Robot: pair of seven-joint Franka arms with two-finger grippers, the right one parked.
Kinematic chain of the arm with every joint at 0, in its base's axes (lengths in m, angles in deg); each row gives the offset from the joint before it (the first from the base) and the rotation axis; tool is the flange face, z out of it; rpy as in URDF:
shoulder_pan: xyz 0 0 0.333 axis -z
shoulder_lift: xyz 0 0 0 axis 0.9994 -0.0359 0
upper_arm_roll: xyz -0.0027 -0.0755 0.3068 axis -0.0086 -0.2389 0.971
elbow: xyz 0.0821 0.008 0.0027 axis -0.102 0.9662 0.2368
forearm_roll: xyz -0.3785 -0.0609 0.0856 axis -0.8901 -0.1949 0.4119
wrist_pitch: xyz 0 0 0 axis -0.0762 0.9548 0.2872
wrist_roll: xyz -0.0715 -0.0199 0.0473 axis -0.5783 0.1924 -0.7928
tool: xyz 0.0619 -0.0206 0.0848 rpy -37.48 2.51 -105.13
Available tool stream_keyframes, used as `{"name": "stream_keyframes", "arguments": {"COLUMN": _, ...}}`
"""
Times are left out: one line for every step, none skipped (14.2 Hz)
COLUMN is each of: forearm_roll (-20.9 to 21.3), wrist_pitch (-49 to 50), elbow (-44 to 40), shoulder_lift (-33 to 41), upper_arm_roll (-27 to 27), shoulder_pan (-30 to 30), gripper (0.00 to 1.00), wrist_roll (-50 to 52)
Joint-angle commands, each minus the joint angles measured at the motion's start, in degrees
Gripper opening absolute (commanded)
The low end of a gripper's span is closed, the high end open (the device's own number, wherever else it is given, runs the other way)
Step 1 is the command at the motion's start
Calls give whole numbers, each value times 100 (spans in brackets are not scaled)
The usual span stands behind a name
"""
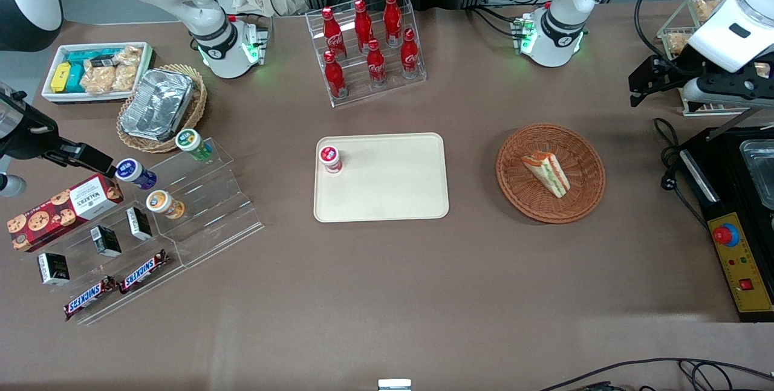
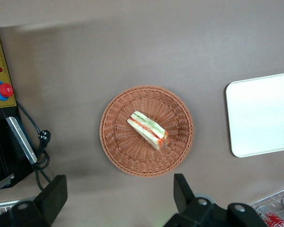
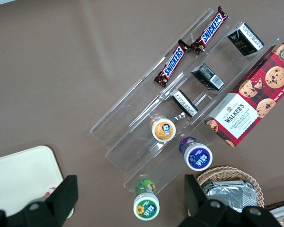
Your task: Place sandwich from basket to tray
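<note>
The sandwich (image 1: 546,173) is a white-bread wedge with red, orange and green filling. It lies in the round reddish-brown wicker basket (image 1: 583,194). It shows in the left wrist view too (image 2: 148,130), in the basket (image 2: 116,146). The cream tray (image 1: 387,188) lies beside the basket toward the parked arm's end, with a small red-lidded cup (image 1: 329,158) on it. One end of the tray shows in the wrist view (image 2: 265,118). My left gripper (image 1: 642,84) hangs high above the table, farther from the front camera than the basket and toward the working arm's end. Its fingers (image 2: 182,189) are spread wide and empty.
A black control box with a red button (image 1: 734,258) and a cable (image 1: 668,158) lie next to the basket at the working arm's end. A rack of red cola bottles (image 1: 369,46) stands farther back than the tray. A clear stand of snacks (image 1: 151,222) and a foil-lined tan basket (image 1: 160,107) are at the parked arm's end.
</note>
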Motion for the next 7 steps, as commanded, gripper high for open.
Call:
{"name": "stream_keyframes", "arguments": {"forearm_roll": -68, "wrist_pitch": 30, "elbow": 17, "shoulder_lift": 50, "upper_arm_roll": 20, "shoulder_pan": 6, "gripper": 100, "wrist_roll": 57}}
{"name": "stream_keyframes", "arguments": {"forearm_roll": -77, "wrist_pitch": 12, "elbow": 8, "shoulder_lift": 50, "upper_arm_roll": 20, "shoulder_pan": -20, "gripper": 100, "wrist_roll": 30}}
{"name": "stream_keyframes", "arguments": {"forearm_roll": -85, "wrist_pitch": 3, "elbow": 8, "shoulder_lift": 33, "upper_arm_roll": 20, "shoulder_pan": -20, "gripper": 100, "wrist_roll": 39}}
{"name": "stream_keyframes", "arguments": {"forearm_roll": -77, "wrist_pitch": -32, "elbow": 17, "shoulder_lift": 24, "upper_arm_roll": 20, "shoulder_pan": -20, "gripper": 100, "wrist_roll": 56}}
{"name": "stream_keyframes", "arguments": {"forearm_roll": -16, "wrist_pitch": -58, "elbow": 8, "shoulder_lift": 7, "upper_arm_roll": 11, "shoulder_pan": 23, "gripper": 100, "wrist_roll": 65}}
{"name": "stream_keyframes", "arguments": {"forearm_roll": -6, "wrist_pitch": -84, "elbow": 8, "shoulder_lift": -11, "upper_arm_roll": 2, "shoulder_pan": 58, "gripper": 100, "wrist_roll": 161}}
{"name": "stream_keyframes", "arguments": {"forearm_roll": 20, "wrist_pitch": -163, "elbow": 0, "shoulder_lift": -29, "upper_arm_roll": 2, "shoulder_pan": 163, "gripper": 100, "wrist_roll": 467}}
